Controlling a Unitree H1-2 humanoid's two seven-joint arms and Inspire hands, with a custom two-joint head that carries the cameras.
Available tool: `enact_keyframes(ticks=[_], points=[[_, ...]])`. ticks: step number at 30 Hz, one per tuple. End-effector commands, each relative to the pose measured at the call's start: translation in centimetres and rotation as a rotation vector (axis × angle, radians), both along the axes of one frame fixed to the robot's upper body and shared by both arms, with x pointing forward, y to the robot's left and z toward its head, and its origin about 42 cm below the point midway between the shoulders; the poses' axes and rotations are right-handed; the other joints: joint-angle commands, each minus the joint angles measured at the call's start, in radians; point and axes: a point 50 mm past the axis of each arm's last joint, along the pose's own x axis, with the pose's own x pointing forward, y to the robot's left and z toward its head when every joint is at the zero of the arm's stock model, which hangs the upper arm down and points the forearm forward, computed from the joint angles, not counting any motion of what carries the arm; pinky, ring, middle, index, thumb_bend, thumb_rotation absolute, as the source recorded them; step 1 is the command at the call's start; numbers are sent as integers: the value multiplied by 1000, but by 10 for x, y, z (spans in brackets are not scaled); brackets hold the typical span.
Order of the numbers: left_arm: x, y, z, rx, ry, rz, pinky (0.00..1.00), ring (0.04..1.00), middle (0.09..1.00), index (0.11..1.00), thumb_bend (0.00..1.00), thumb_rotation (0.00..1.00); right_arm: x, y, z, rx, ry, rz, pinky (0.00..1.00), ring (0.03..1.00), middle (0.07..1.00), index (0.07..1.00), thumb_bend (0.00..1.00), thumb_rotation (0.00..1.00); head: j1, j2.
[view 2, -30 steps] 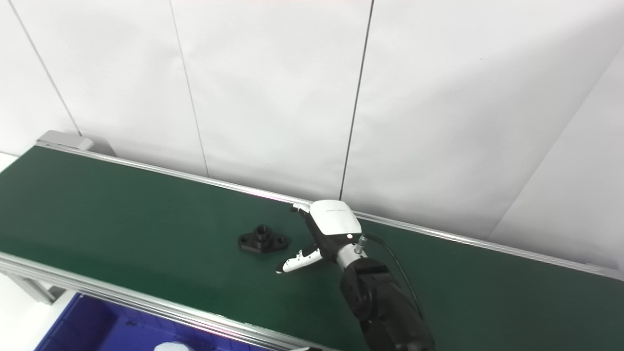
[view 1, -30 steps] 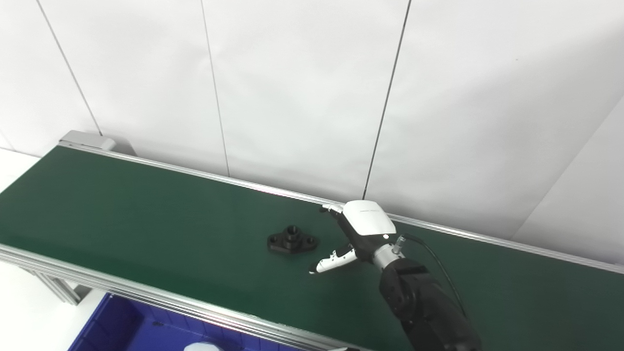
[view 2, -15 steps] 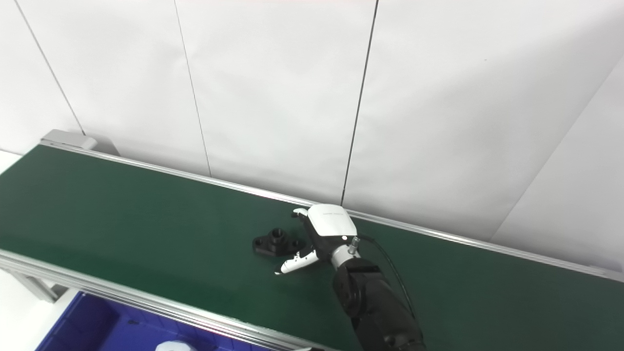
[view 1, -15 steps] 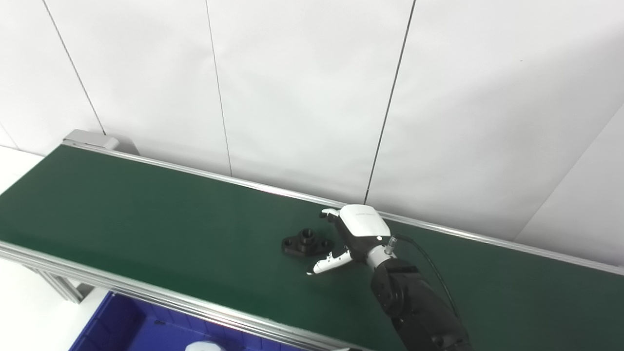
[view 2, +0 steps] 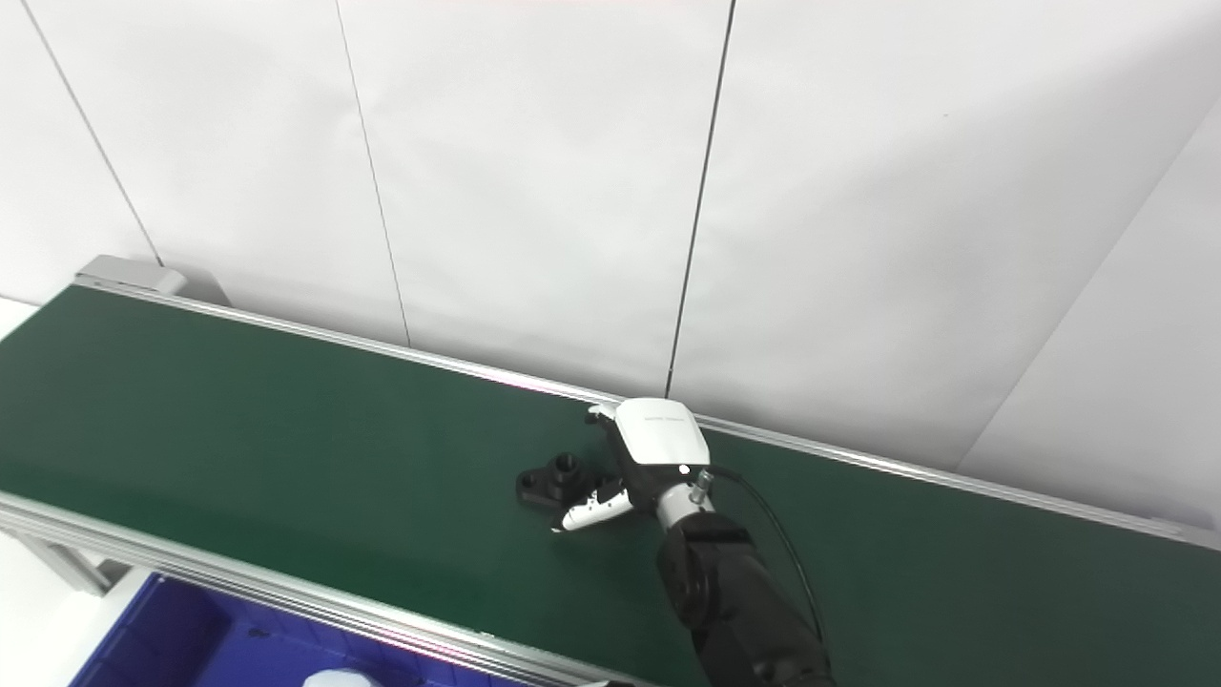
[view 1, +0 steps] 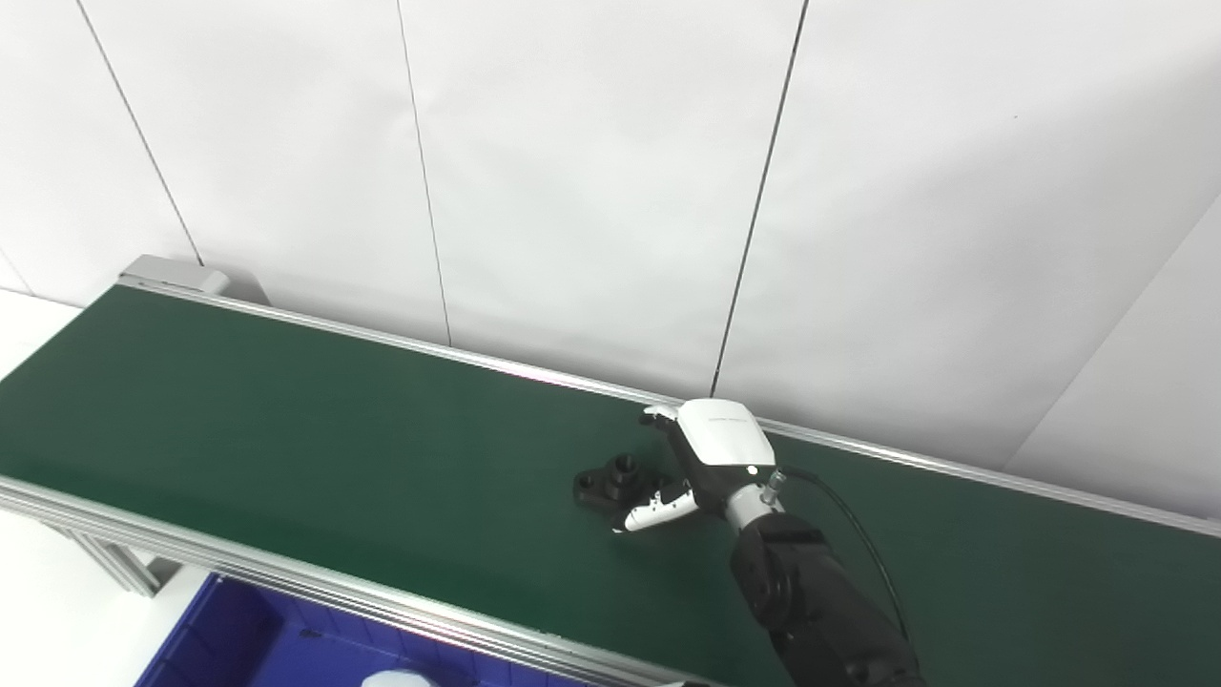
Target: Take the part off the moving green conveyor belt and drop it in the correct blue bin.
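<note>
A small black flanged part (view 1: 609,481) with a raised round boss lies on the green conveyor belt (view 1: 286,420). My right hand (view 1: 708,456), white-backed on a black arm, rests low over the belt just right of the part. Its fingers are spread, and the white thumb (view 1: 652,513) reaches out along the near side of the part. The part's right end sits in the gap between thumb and fingers, partly hidden by them. I cannot tell whether they touch. In the right eye view the part (view 2: 551,480) and hand (view 2: 651,447) stand the same way. My left hand is out of sight.
A blue bin (view 1: 238,639) sits below the belt's near rail at the bottom left, with a white object (view 1: 396,678) in it. Aluminium rails (view 1: 315,587) run along both belt edges. A white panelled wall stands behind.
The part has ridden rightward on the belt into the gap between the right hand's thumb and fingers. The thumb has drawn in somewhat. The camera has shifted slightly.
</note>
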Motion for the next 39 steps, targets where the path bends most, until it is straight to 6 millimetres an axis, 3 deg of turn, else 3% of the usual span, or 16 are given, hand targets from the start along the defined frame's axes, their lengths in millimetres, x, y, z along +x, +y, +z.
enact_keyframes(ticks=[1,3,7,9,12,31,34,39], points=[[0,-6,9,-22,-30,-4,744,868,884,845,846,540,-13,25,-3,61,0,98,250,323,453,576,581,208,0,6],[0,-5,10,-17,-30,-7,748,874,887,846,850,541,-20,26,-12,34,-11,111,183,245,359,508,524,144,-1,9],[-1,-4,11,-4,-29,-7,747,871,885,848,856,541,-32,30,-26,-56,-24,130,130,189,289,488,511,114,-3,11],[-1,-4,11,-12,-25,-5,743,868,881,847,852,535,-39,31,-33,-94,-33,140,136,193,422,488,524,29,-3,12],[-1,-4,11,-23,-20,-2,742,869,881,840,849,503,-47,31,-40,-115,-37,150,133,190,466,485,528,1,-3,12],[-1,-3,11,-31,-32,13,742,860,877,838,864,472,-66,26,-57,-58,14,132,143,195,456,484,528,0,-20,30],[-1,-2,12,-28,-33,17,736,859,877,838,871,476,-69,21,-55,7,6,115,126,174,406,496,523,0,-35,40],[0,1,14,-41,-24,22,760,873,884,839,883,464,-72,10,-38,105,-23,92,136,187,468,486,526,0,-60,57]])
